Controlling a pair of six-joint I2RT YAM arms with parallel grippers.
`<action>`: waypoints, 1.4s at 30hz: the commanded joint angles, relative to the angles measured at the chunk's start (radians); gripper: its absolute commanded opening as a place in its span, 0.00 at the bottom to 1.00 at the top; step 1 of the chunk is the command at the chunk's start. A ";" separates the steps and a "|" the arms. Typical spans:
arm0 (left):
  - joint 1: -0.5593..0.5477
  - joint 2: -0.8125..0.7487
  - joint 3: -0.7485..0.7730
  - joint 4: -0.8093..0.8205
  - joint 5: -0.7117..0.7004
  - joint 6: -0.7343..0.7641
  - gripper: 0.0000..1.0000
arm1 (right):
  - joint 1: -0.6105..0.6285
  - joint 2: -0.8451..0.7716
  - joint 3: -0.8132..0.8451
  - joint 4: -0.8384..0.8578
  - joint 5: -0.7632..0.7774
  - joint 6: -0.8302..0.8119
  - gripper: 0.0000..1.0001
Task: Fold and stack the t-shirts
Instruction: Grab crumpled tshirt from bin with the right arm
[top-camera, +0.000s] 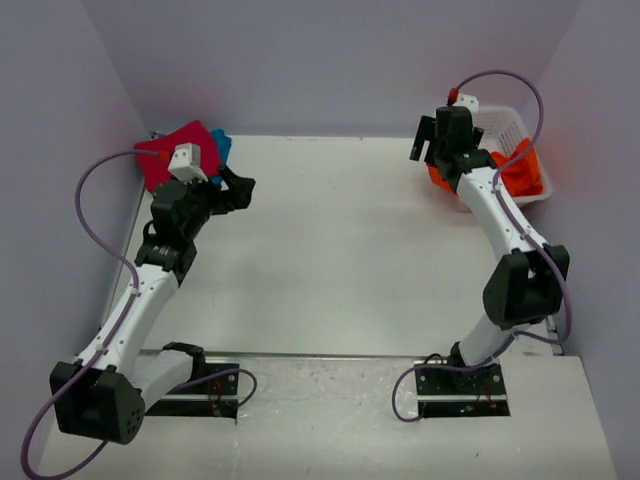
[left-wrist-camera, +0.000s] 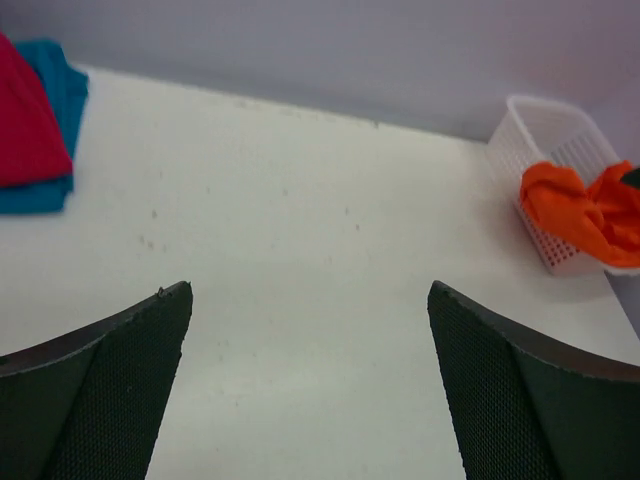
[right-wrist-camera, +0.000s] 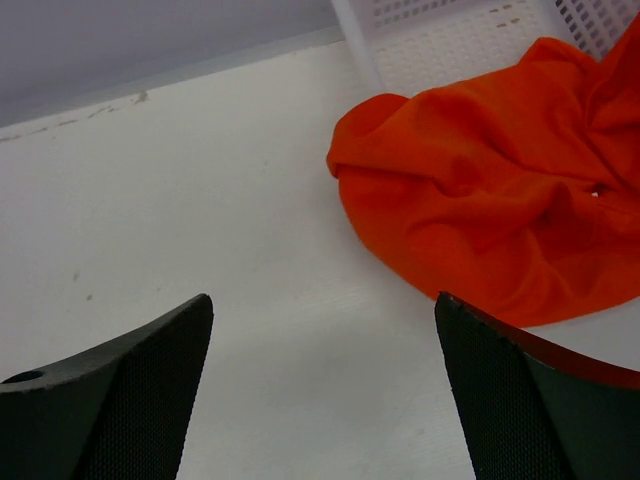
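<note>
Crumpled bright orange cloth t-shirt (right-wrist-camera: 480, 190) spills from white plastic lattice basket (right-wrist-camera: 450, 40) onto desk (right-wrist-camera: 200, 180), far right. Both wide, empty: right gripper (right-wrist-camera: 325, 305) just beside it, left gripper (left-wrist-camera: 310, 300) well apart. Judged light, limp: pinch a raised fold. Far left: crimson red shirt (top-camera: 170, 150) on teal blue shirt (top-camera: 221, 146).

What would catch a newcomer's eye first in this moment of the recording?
The bright orange t-shirt, crumpled and spilling out of the white basket at far right, just in front of the open right gripper. Next, the red t-shirt lying on the teal t-shirt in the far left corner.
</note>
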 joint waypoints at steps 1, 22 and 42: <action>0.079 0.097 -0.067 -0.010 0.317 -0.179 1.00 | -0.074 0.142 0.181 -0.110 -0.024 -0.038 0.91; 0.079 0.102 0.036 -0.206 0.116 -0.142 1.00 | -0.173 0.439 0.298 -0.109 -0.031 -0.087 0.58; -0.007 0.204 0.068 -0.230 -0.011 -0.132 1.00 | -0.063 0.187 0.494 0.006 0.076 -0.245 0.00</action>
